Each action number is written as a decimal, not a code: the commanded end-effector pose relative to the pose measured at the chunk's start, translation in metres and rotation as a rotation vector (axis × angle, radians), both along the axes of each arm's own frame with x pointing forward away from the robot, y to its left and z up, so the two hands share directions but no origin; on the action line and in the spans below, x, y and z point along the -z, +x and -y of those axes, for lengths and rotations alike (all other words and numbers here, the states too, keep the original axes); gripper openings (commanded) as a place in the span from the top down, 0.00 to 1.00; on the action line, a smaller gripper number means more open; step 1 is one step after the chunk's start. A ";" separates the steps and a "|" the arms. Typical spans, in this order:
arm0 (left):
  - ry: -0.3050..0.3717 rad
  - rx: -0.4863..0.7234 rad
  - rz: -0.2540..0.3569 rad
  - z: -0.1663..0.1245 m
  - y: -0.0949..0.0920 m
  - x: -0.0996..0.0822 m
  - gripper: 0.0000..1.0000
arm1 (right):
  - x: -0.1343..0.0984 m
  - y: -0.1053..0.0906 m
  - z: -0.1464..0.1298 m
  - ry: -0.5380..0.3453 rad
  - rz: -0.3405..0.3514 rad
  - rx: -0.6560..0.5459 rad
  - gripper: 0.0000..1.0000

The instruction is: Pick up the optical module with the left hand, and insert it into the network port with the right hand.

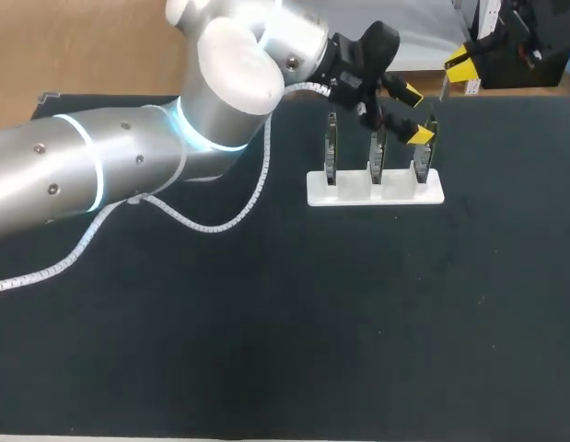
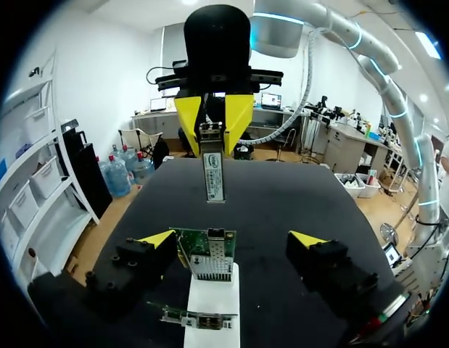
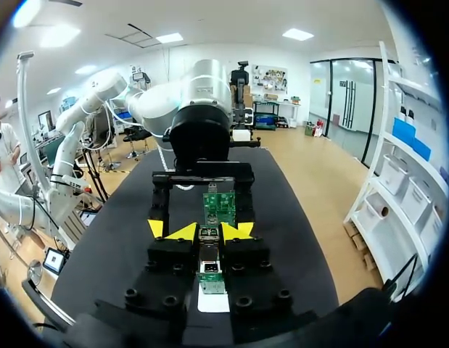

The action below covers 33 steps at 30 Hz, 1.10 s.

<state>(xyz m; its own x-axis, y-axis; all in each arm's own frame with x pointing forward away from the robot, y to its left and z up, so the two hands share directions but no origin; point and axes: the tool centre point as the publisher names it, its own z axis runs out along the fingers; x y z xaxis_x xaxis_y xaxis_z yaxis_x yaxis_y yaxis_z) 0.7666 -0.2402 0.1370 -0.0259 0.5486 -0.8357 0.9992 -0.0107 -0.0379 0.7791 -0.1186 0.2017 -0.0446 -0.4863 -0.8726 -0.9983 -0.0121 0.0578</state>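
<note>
**Hand-over done, insertion pending.** The right fingers (image 2: pixel 189 119) pinch the module (image 2: pixel 213 174) by its upper end. It hangs upright in the air, near the card (image 2: pixel 208 254) that carries the port (image 2: pixel 212 264) but clear of both. The left fingers (image 2: pixel 157 239) are spread wide, one on each side of that card and gripping nothing, so we judge the left arm's share finished. The card stands on edge in a white stand (image 1: pixel 375 189) on the table (image 1: pixel 312 322), apparently the end one of three.

**Left to do:** line the module up with the port and push it home.

**Hidden or unclear:**
- In the head view the right arm is cut off at the far edge, with both yellow tips showing close together.
- The module is only a thin silver piece in that view.
- The left arm covers much of the table's left side.
- The port's mouth is hard to make out in either wrist view, and we cannot tell how squarely the module faces it.
</note>
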 end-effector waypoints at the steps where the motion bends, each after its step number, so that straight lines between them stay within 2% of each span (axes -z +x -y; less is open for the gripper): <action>1: 0.041 0.008 -0.004 0.001 0.003 0.000 0.00 | 0.000 0.000 0.000 0.002 0.001 0.000 1.00; 5: 0.085 0.007 0.003 -0.001 0.001 0.002 0.00 | 0.000 0.000 0.000 0.003 0.002 0.001 1.00; 18: 0.122 0.018 -0.029 -0.004 -0.004 0.010 0.00 | 0.002 -0.001 0.001 0.014 0.004 0.011 1.00; 20: 0.153 0.009 -0.022 -0.004 -0.004 0.011 0.00 | 0.002 -0.001 0.001 0.015 0.005 0.012 1.00; 33: 0.170 0.018 -0.027 -0.001 -0.005 0.015 0.00 | 0.002 -0.001 0.001 0.019 0.006 0.014 1.00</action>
